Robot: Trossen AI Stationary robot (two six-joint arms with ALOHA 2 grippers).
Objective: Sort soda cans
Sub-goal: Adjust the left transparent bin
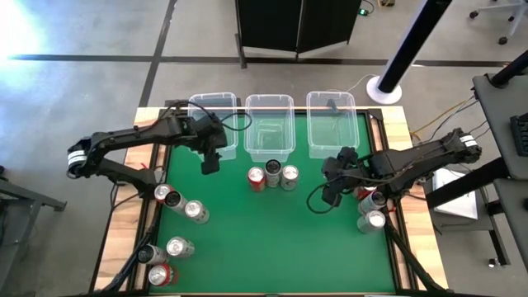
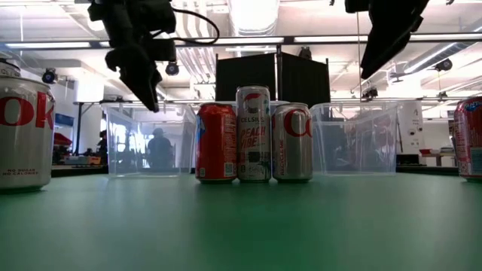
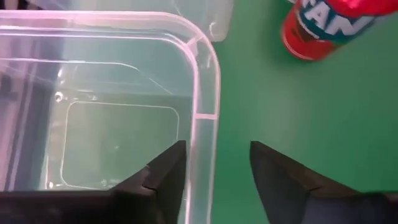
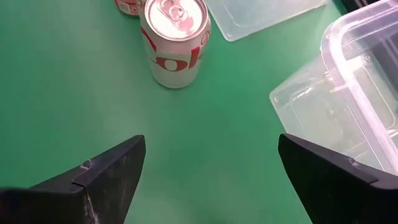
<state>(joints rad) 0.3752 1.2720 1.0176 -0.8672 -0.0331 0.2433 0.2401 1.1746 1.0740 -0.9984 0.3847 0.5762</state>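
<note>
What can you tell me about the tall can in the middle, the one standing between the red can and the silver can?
The tall can stands upright on the green table, in the middle of a row of three in front of the clear bins. It looks like shiny metal, silver-white with red lettering, dark patches low down, and a dark top. It rises higher than the red can and the silver can pressed close on each side. No gripper touches it.

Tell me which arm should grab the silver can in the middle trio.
Right, probably. The right gripper hangs open beside the trio, with the silver can on its side. The left gripper sits over the left bin's corner.
</note>
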